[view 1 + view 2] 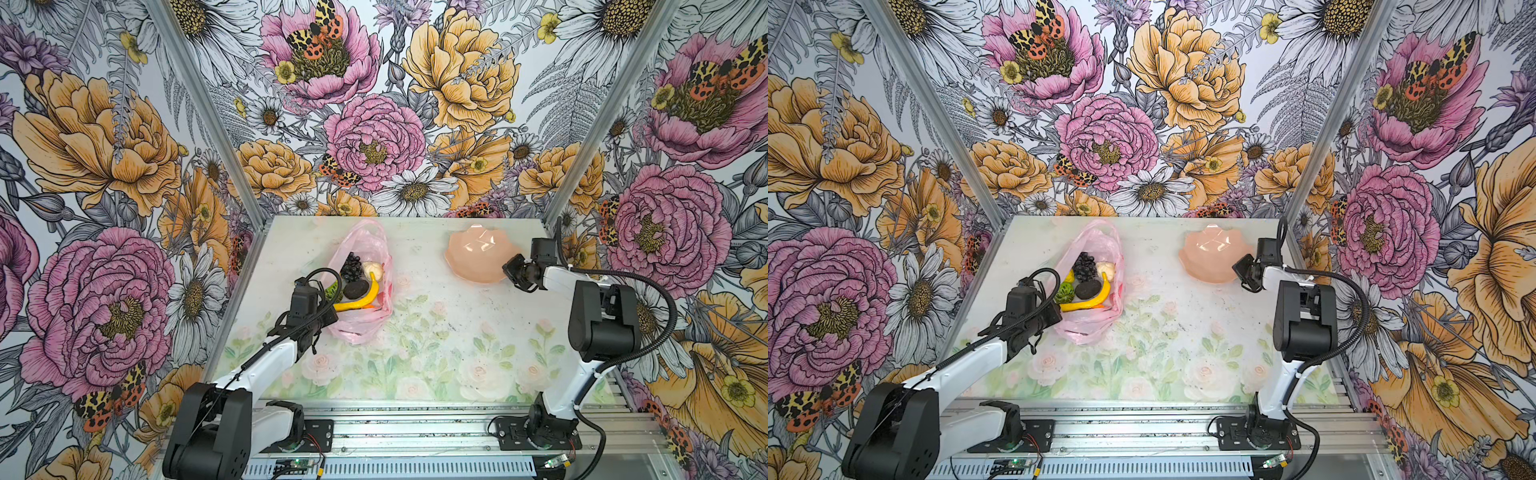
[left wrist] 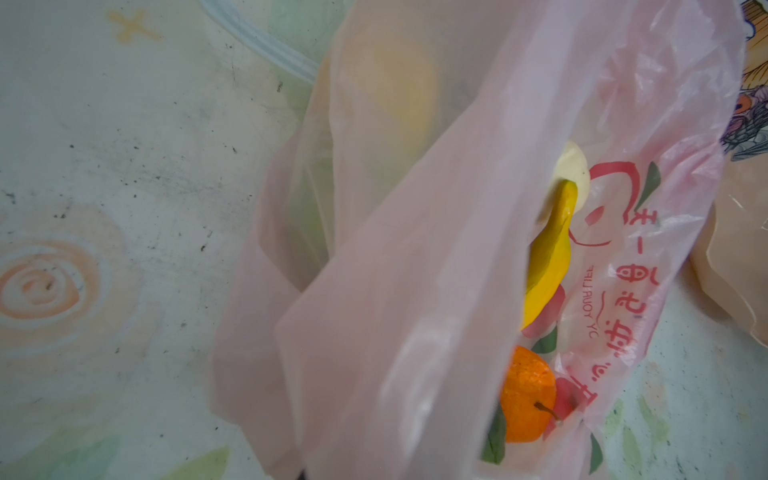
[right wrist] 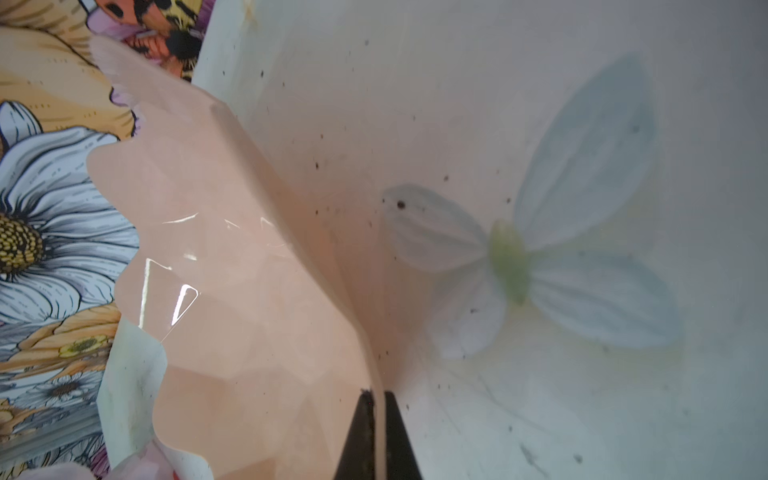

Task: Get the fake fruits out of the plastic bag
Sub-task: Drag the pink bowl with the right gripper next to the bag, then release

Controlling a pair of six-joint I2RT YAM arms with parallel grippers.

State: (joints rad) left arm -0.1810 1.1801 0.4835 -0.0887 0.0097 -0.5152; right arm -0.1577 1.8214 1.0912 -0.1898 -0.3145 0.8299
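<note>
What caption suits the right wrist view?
Right pincer shut on rim of peach scalloped bowl; floral tabletop beyond.

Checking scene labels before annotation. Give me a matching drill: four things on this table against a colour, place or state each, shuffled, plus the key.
Things:
1. banana
2. grapes
3. bowl
4. orange

Descriptions:
a. rim pinched by the shut right gripper
b. dark bunch, farther back in the bag than the banana
c. round, with a stem, next to the banana in the bag
d. yellow and curved, lying in the bag

Pairs: 1-d, 2-b, 3-a, 4-c
</note>
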